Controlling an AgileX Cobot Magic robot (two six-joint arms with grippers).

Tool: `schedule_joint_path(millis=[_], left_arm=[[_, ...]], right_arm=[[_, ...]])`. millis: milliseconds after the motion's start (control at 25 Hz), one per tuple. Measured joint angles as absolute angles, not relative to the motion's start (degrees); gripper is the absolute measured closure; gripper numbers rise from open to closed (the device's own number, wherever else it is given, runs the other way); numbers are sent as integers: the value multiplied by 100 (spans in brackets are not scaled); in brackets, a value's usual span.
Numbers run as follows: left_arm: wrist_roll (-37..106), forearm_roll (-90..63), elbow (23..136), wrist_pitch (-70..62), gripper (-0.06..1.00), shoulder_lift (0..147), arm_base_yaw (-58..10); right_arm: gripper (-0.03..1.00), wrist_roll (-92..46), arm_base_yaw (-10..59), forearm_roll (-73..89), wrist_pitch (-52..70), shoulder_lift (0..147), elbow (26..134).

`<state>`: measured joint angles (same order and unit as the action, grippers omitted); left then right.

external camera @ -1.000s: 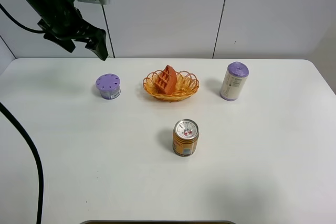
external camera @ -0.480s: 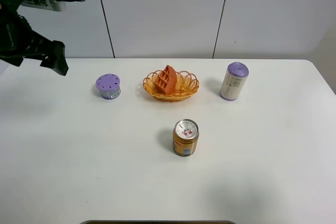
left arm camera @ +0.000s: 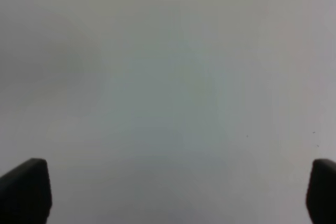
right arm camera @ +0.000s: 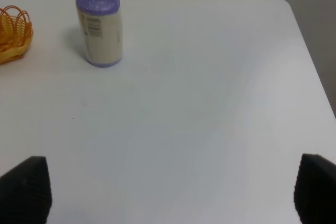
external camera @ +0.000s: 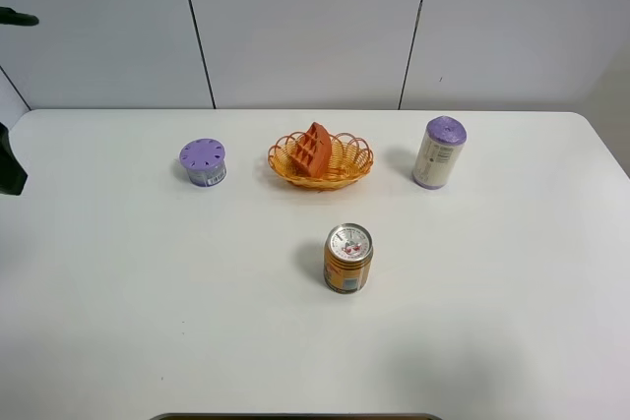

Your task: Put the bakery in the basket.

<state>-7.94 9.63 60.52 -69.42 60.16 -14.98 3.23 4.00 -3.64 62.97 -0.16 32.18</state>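
Note:
The orange-brown waffle wedge (external camera: 313,150) leans tilted inside the orange-yellow woven basket (external camera: 359,160) at the back middle of the white table. The basket's rim also shows in the right wrist view (right arm camera: 13,34). My left gripper (left arm camera: 178,195) is open and empty, and its view shows only a blank pale surface. Only a dark part of the left arm (external camera: 8,159) shows at the far left edge of the exterior view, far from the basket. My right gripper (right arm camera: 168,191) is open and empty over bare table, out of the exterior view.
A short purple-lidded round container (external camera: 203,162) stands left of the basket. A tall purple-topped white cylinder (external camera: 439,152) stands to its right and also shows in the right wrist view (right arm camera: 100,27). A gold drink can (external camera: 347,258) stands in front of the basket.
My left arm has swung away to the left, from above the purple-lidded container to almost out of the exterior view. The waffle, basket and other items have not moved.

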Motion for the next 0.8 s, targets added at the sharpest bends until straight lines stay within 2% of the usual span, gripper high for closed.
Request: schedule_joint_path(millis=[640, 800], left_arm=[[-815, 1327, 4245, -6900, -5, 4141, -1498], [-815, 1333, 3608, -6585, -5, 3439, -1203]], right_arm=[[5, 323, 400, -364, 6297, -16, 3218], [5, 323, 400, -364, 6297, -16, 3218]])
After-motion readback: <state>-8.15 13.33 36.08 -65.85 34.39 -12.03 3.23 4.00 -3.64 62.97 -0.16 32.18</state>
